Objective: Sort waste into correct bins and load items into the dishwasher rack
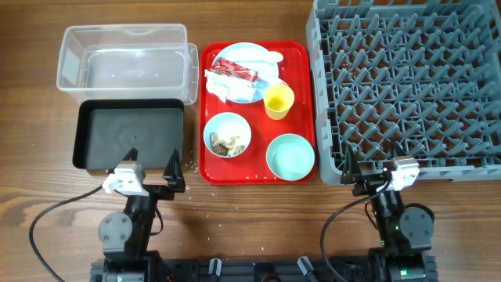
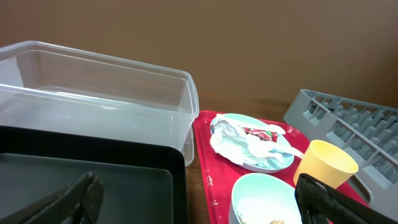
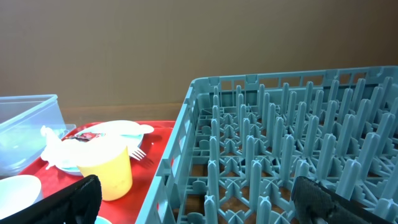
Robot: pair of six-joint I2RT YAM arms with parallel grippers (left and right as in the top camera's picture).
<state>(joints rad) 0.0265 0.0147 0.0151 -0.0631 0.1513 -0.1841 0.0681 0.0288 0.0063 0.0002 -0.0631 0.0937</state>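
A red tray (image 1: pixel 300 70) holds a pale blue plate (image 1: pixel 254 97) with the red wrapper (image 1: pixel 232 72), white tissue (image 1: pixel 221 84) and a white spoon (image 1: pixel 267 59). Beside it are a yellow cup (image 1: pixel 279 101), a bowl with brown food scraps (image 1: pixel 228 134) and an empty bowl (image 1: pixel 290 156). A fork (image 3: pixel 138 153) lies by the cup. The clear bin (image 1: pixel 125 59) and the black bin (image 1: pixel 129 137) stand to the left, and the grey rack (image 1: pixel 407 78) to the right. My left gripper (image 1: pixel 153 166) is open and empty below the black bin. My right gripper (image 1: pixel 374 168) is open and empty at the rack's front edge.
Small white crumbs (image 1: pixel 192 196) lie on the wooden table below the tray. Both arm bases and their cables sit at the table's front edge.
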